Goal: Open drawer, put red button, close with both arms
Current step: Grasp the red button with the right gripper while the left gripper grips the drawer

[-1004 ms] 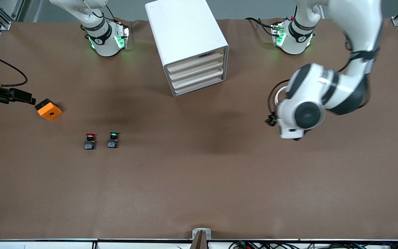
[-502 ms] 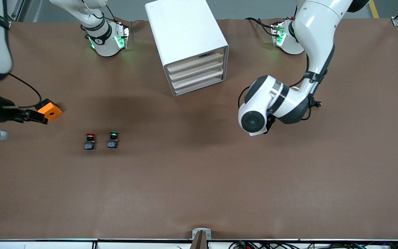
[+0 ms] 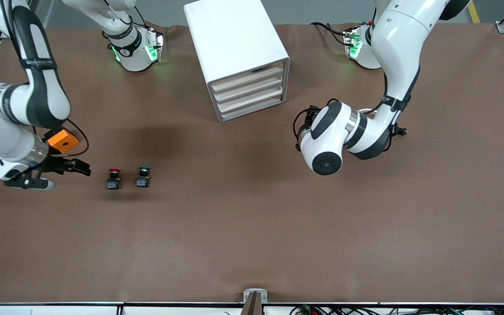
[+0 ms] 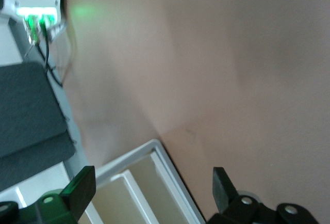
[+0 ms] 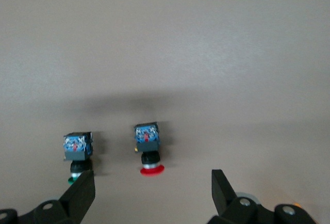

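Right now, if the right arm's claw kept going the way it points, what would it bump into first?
Most likely the red button. The right gripper, fingers open, points at it across bare table, with the green button just past it. How high the gripper hangs is unclear, so it might pass over.

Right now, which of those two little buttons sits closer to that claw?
The red button: it sits beside the right gripper. The green button stands past it, toward the left arm's end.

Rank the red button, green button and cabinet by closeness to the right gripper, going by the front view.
From the right gripper:
1. red button, just beside it.
2. green button, next along toward the left arm's end.
3. cabinet, up by the arm bases.
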Controlling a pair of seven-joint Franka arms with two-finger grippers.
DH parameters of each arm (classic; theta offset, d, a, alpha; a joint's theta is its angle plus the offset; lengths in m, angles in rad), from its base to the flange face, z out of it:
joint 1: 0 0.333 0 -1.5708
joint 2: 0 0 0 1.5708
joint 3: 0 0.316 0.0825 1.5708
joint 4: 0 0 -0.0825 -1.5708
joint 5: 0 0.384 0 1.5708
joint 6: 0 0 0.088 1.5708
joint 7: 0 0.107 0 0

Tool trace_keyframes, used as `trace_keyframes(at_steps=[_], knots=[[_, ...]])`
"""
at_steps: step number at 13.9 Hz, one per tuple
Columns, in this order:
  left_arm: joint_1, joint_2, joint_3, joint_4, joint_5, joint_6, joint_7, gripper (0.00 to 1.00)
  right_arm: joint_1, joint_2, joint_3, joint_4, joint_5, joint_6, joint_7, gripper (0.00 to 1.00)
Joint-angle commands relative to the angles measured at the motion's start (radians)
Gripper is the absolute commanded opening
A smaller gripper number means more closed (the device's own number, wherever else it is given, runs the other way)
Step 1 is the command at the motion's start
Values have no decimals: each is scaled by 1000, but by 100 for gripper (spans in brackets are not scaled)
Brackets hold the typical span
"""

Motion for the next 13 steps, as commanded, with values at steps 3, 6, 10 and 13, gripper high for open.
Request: trace_keyframes(at_steps=[3,6,10,13], knots=[[-9,56,3,24,-254,-11,-73,100,22,98,-1,-41,-19,176,25,100],[-31,82,2,24,-323,-6,-79,100,37,167,-1,-40,-20,240,28,100],[-33,114,2,24,-399,-6,-79,100,45,206,-1,-52,-19,291,31,100],[-47,143,3,24,-483,-5,-148,100,45,221,1,-61,-16,285,36,100]])
